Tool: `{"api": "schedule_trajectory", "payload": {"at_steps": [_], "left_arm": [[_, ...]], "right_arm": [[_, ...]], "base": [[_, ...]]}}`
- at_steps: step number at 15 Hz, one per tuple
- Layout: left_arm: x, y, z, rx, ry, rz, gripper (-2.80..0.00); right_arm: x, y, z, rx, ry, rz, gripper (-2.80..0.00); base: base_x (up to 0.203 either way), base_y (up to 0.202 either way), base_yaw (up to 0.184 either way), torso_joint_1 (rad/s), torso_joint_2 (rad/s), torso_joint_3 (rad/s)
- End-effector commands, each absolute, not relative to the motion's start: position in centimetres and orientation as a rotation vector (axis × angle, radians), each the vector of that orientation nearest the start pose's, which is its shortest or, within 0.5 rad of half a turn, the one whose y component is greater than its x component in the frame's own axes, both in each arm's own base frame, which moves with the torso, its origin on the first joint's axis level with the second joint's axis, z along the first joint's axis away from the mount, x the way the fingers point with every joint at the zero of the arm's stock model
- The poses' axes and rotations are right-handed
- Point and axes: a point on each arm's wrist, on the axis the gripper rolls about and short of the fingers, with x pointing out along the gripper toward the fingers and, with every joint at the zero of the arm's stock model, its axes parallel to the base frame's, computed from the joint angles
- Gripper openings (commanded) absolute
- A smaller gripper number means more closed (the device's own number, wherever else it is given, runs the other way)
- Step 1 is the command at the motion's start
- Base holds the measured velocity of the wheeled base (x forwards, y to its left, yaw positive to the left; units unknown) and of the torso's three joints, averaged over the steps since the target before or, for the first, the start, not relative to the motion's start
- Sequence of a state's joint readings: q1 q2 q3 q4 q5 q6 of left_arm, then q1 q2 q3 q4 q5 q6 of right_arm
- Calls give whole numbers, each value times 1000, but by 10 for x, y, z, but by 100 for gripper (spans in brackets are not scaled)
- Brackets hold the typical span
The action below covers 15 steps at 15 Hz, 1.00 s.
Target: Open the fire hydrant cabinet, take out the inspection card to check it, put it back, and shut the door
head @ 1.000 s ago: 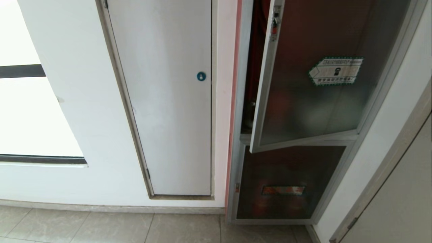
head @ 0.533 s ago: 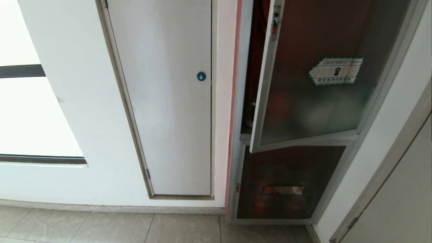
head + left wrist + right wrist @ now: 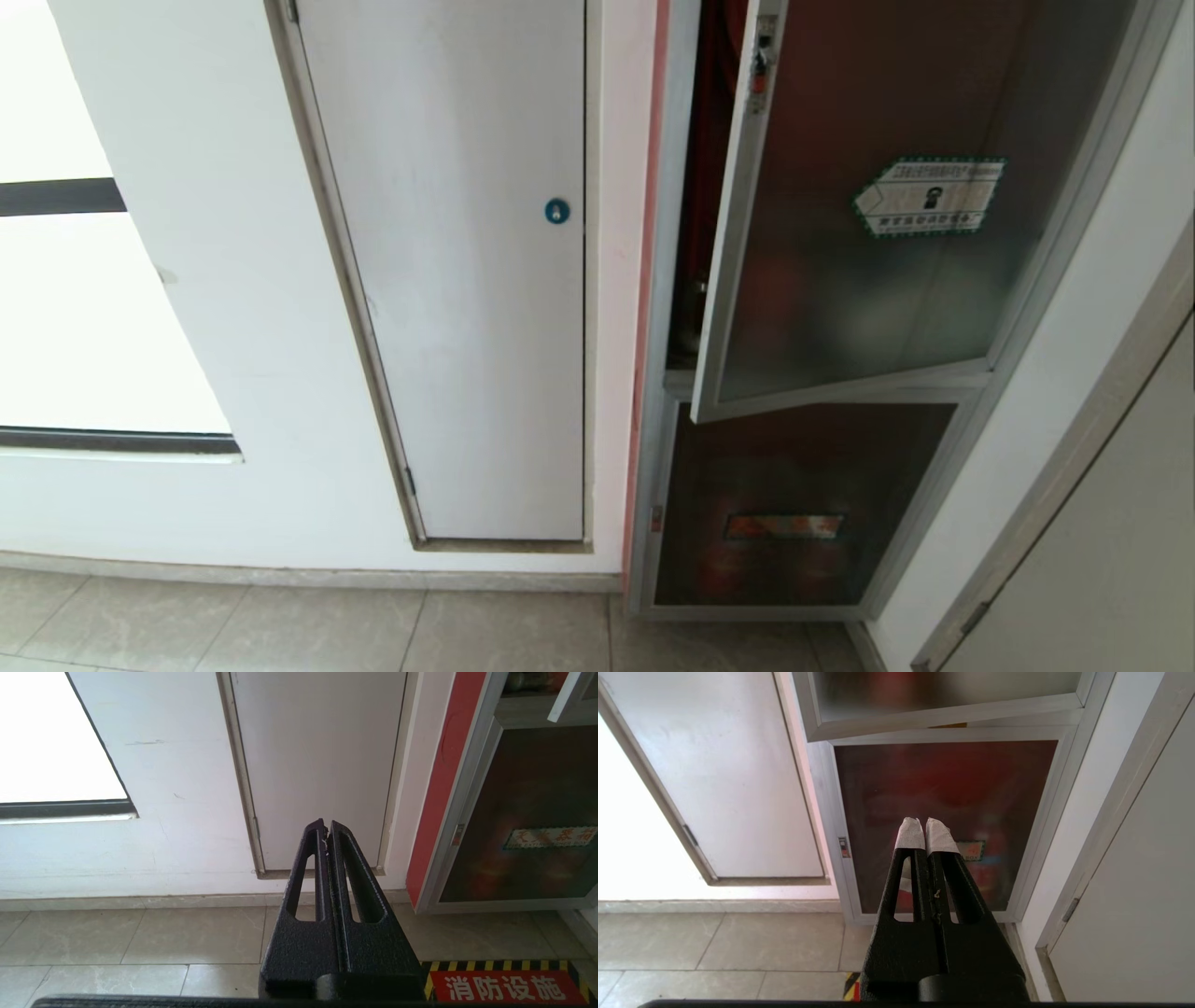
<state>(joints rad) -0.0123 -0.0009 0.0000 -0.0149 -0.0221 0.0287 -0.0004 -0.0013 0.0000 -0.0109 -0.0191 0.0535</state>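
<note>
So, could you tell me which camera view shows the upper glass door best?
The head view: the door shows nearly whole, ajar, with its sticker. The right wrist view catches only its bottom frame; the left wrist view only a corner.

One fire hydrant cabinet [image 3: 667, 280] — two glass panes, one white panel [image 3: 457, 280], two grippers.

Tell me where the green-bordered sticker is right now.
In the head view, the green-bordered sticker sits on the glass of the door, upper right, above the lower dark glass pane and right of the white panel.
</note>
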Motion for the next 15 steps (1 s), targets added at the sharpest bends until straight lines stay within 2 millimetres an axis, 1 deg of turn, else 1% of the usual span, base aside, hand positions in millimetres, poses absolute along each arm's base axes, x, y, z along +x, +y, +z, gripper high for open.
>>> {"api": "schedule_trajectory", "payload": {"at_steps": [1, 15], "left_arm": [[-22, 0, 74, 29, -4, -34, -280], [-22, 0, 74, 29, -4, -34, -280]], "right_arm": [[-23, 0, 76, 59, -10, -20, -280], [-23, 0, 76, 60, -8, -20, -280]], "base": [[0, 0, 0, 0, 0, 0], [0, 0, 0, 0, 0, 0]]}}
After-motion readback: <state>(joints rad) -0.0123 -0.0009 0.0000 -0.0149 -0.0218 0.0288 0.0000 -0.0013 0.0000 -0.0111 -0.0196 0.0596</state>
